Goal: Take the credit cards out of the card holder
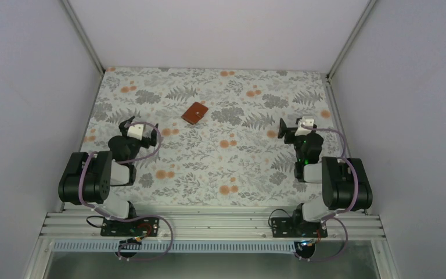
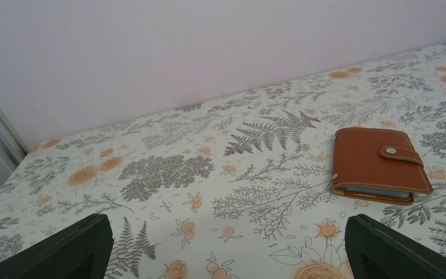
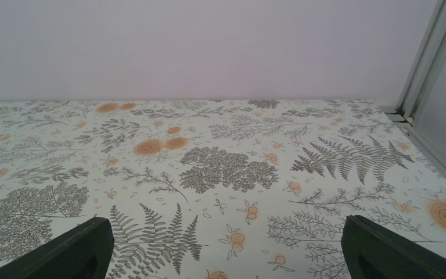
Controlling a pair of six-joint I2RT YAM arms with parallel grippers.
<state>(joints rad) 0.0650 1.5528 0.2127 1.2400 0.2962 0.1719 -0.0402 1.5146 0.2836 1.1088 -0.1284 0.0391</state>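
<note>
The card holder point(image 1: 194, 113), a small brown leather wallet, lies flat and closed on the surface point(image 1: 238, 168), toward 11 o'clock from its middle and turned askew. Its strap point(image 2: 403, 154) is snapped shut. Only a pale blue edge point(image 2: 374, 191) shows between the covers.

card holder point(image 2: 377, 165) shut, right of frame in left wrist view; credit cards hidden inside. pale blue sliver point(image 2: 376, 191) along its near edge: card or pocket, cannot tell. left gripper point(image 2: 225, 238), right gripper point(image 3: 225, 238): fingers point(image 2: 69, 250) cut off by bottom edge, only tips in lower corners. top view: strap too small to make out.
</note>
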